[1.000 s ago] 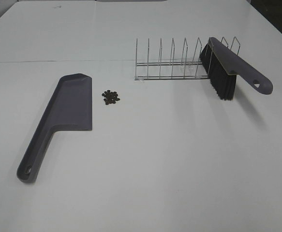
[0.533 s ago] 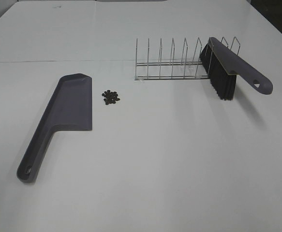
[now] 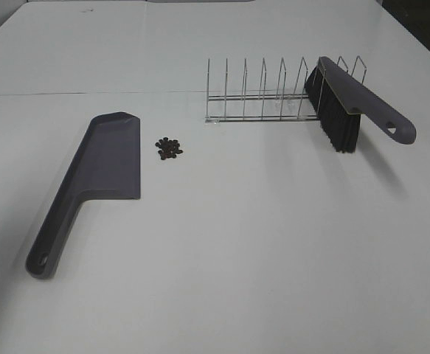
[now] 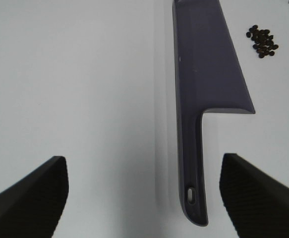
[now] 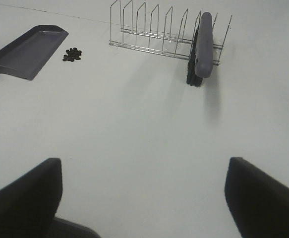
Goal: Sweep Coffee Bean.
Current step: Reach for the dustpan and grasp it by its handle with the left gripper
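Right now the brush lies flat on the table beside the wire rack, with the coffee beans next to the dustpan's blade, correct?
No. The brush stands propped in the wire rack, bristles down, as the exterior high view shows. The coffee beans are next to the dustpan's blade.

Grey dustpan (image 3: pixel 108 158), seemingly dark-brown coffee bean (image 3: pixel 169 148), black-bristled brush (image 3: pixel 340 122), white table (image 3: pixel 274 243)

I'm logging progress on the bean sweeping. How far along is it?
Nothing looks done: the beans lie in a small pile on the table beside the dustpan, none on it. Nothing is in hand: the left claw and right claw are both open and empty, and the brush stands in the rack. Left: take brush and dustpan, sweep the beans in.
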`<state>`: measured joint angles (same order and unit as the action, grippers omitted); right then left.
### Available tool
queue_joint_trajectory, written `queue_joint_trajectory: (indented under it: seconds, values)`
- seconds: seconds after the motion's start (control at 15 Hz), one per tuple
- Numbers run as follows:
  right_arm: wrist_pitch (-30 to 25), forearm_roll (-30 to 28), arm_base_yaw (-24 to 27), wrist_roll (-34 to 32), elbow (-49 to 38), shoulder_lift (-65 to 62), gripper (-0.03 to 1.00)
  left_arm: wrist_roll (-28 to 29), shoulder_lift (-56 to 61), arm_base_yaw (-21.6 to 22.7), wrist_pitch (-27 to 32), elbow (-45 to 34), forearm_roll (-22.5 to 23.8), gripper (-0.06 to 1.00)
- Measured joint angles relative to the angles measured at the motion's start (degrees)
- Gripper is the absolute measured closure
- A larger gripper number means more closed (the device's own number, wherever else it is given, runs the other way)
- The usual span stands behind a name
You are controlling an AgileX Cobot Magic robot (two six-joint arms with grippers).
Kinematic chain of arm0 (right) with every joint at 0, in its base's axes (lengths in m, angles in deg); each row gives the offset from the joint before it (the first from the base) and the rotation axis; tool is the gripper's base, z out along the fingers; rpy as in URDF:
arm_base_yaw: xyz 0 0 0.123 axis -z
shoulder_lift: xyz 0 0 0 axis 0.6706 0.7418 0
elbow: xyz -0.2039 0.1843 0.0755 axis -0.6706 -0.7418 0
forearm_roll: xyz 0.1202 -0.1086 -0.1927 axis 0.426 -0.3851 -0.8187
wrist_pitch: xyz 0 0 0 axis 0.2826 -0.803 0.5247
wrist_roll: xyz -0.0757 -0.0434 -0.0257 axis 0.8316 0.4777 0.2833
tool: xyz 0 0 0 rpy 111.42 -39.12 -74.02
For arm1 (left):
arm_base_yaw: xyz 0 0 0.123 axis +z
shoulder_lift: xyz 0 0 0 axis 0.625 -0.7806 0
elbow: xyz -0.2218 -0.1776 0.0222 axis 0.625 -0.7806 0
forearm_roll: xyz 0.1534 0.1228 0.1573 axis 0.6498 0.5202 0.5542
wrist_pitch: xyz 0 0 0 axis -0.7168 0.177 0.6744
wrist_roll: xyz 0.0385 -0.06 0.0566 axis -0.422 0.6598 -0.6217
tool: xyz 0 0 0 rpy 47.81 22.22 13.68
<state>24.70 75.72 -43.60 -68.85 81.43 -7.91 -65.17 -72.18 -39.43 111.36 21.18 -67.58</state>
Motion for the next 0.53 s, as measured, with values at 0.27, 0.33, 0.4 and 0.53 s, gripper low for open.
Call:
queue_joint_trajectory:
  seconds: [0.27, 0.33, 0.4, 0.53]
  values:
    - [0.0, 0.0, 0.0, 0.0, 0.0, 0.0, 0.21, 0.57, -17.3, -5.33, -0.11, 6.7, 0.06, 0.18]
    - [0.0, 0.0, 0.0, 0.0, 0.0, 0.0, 0.21, 1.78, -20.8, -7.05, 0.0, 8.42, 0.23, 0.18]
    - [0.0, 0.0, 0.0, 0.0, 0.0, 0.0, 0.21, 3.44, -24.35, -8.59, 0.8, 10.08, 0.23, 0.18]
    - [0.0, 0.0, 0.0, 0.0, 0.0, 0.0, 0.21, 5.73, -29.74, -10.94, 2.92, 12.78, 1.09, 0.18]
